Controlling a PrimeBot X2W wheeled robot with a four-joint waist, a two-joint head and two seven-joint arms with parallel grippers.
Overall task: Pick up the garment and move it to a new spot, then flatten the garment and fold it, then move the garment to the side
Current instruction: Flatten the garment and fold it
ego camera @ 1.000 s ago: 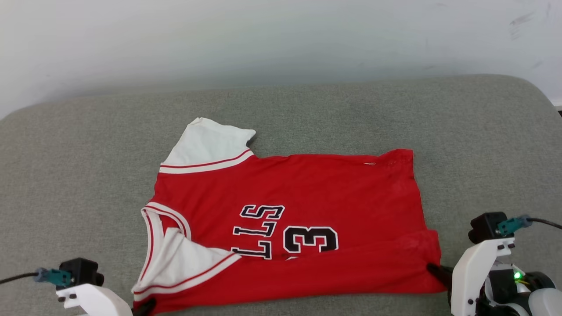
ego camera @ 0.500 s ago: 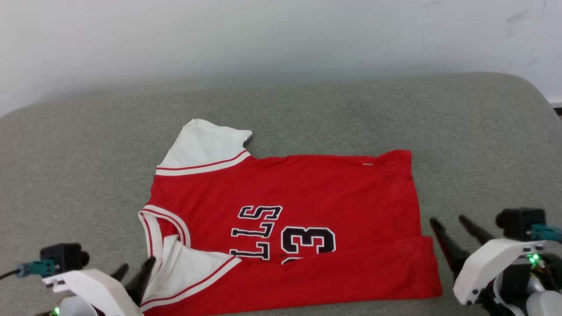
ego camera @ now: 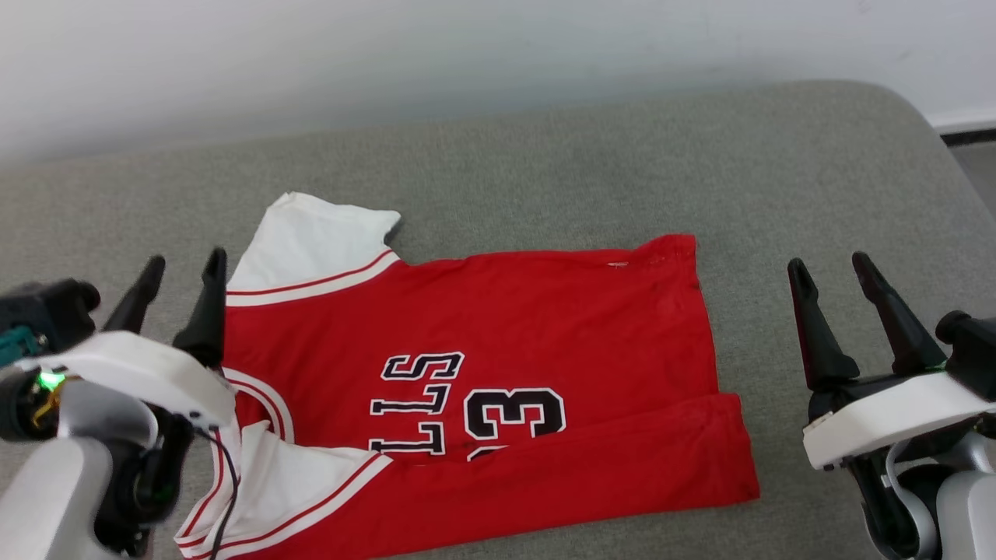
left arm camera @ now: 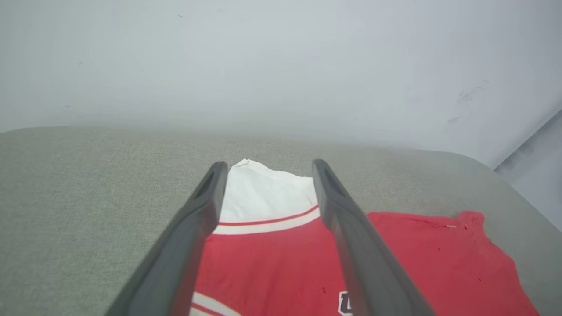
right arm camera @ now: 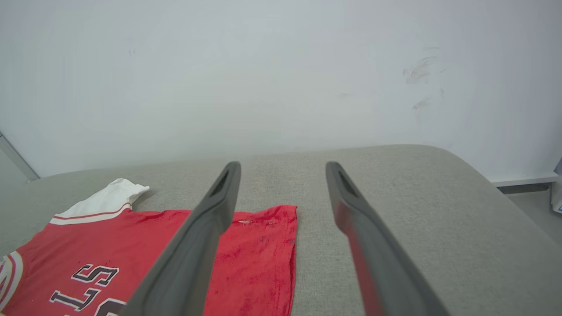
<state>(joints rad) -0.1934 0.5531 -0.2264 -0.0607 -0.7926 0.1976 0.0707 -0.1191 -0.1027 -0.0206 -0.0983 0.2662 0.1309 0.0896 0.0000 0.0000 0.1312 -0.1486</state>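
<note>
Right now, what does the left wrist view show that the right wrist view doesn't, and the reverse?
Left wrist view, not the right wrist view: the left gripper, jaws open, framing the white sleeve of the garment.
Right wrist view, not the left wrist view: the right gripper, jaws open, by the garment's hem edge; readable chest letters; a white skirting board.
Both: the red garment with its white sleeve lying on the grey cushion, and the pale wall behind.
</note>
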